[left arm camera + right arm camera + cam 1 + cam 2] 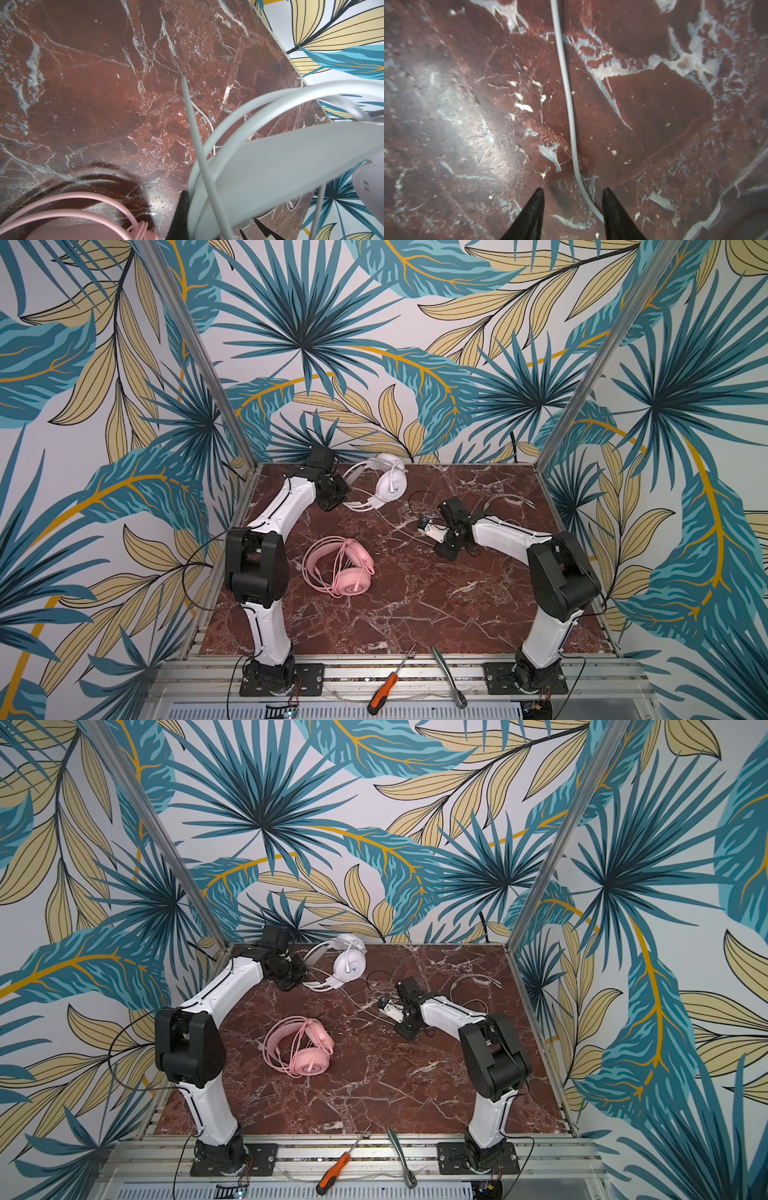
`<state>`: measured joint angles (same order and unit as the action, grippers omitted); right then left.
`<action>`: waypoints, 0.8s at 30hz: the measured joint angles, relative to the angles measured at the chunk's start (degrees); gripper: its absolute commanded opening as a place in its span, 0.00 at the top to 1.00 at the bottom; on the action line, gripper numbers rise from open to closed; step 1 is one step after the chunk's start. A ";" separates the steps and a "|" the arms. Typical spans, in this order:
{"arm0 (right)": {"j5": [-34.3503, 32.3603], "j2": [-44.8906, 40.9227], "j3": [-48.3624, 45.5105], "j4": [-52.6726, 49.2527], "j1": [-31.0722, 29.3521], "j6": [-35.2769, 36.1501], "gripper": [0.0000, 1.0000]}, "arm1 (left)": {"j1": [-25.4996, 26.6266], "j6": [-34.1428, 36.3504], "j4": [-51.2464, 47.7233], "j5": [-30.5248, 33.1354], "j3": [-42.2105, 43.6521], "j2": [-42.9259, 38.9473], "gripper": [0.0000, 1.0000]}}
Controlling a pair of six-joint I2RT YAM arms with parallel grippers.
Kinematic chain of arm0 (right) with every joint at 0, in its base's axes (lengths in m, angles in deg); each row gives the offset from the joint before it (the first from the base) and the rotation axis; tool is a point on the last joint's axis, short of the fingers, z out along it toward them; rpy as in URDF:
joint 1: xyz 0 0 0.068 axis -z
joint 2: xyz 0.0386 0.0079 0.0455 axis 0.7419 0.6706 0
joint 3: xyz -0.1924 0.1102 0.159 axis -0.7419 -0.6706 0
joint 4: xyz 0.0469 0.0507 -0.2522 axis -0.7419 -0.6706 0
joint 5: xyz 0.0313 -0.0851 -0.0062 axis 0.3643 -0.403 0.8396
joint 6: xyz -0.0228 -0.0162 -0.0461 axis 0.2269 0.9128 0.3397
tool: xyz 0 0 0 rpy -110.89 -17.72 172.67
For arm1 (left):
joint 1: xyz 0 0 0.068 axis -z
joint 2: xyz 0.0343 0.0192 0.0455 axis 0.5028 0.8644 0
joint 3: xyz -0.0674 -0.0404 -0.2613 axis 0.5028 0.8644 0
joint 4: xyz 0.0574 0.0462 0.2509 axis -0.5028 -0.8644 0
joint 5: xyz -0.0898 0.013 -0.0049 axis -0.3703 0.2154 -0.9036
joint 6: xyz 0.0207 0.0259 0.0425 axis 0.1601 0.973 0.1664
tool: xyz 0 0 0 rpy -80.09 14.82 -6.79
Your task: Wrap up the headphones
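Far left, the left pincer (pixel 343 494) seemingly clamped the white headset (pixel 390 483); the right pincer (pixel 573 190) gaped astride its cable (pixel 566 87).

I am looking down on a table (pixel 415 614). The far headset (pixel 388 483) is lying at the back, left of centre, with my left gripper (pixel 340 491) sitting against its left side. The near headset (pixel 340 568) is lying in front of it, just right of my left arm (pixel 266 556). My right gripper (pixel 572 191) is hovering right of centre, with a cable (pixel 566 93) running along the table between its fingers. A screwdriver (pixel 388 686) and a ratchet (pixel 451 676) are lying side by side across the front rail (pixel 353 670).
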<state>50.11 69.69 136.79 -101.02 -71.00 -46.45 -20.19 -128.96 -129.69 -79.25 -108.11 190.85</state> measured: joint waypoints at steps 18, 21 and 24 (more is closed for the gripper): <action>-5.53 3.26 2.25 1.07 0.83 4.15 1.00 | -0.72 7.13 -6.62 -2.40 -5.99 2.05 1.00; -6.78 1.97 0.42 1.68 2.62 4.33 1.00 | -0.74 9.70 -8.52 -2.80 -7.65 2.64 1.00; -8.02 0.90 -0.94 1.46 5.31 4.04 1.00 | -0.76 12.50 -9.94 -3.21 -8.70 2.97 1.00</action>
<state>42.08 70.59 135.85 -99.55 -65.69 -42.41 -20.95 -116.46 -139.63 -82.46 -116.81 193.82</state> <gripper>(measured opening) 0.052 0.082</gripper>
